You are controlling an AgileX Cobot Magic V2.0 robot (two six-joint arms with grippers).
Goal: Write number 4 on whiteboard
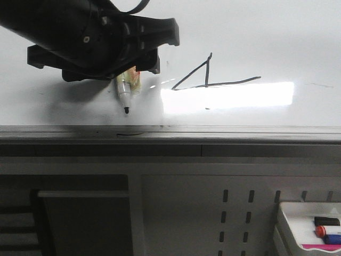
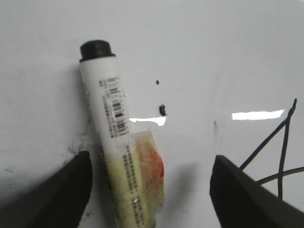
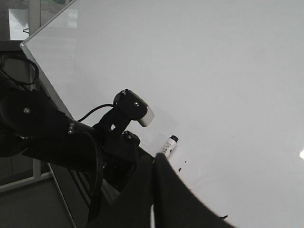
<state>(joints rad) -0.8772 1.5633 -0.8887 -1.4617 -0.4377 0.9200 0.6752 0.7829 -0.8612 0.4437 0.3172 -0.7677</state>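
The glossy whiteboard [image 1: 298,48] carries the finished number 4 [image 1: 205,77] at centre. At nine o'clock of it, the left gripper [image 1: 128,72] hangs with its jaws spread wide around the tape-wrapped marker [image 1: 126,90], apparently letting go; the right gripper's [image 3: 154,190] fingers sit pressed together, idle.

The matte black left arm [image 1: 69,32] is a thick rounded tube with small silver screws, a thin black cable looping off it and a wrist camera block capped in pale grey [image 3: 135,108], ending in broad, dark wedge-shaped jaws
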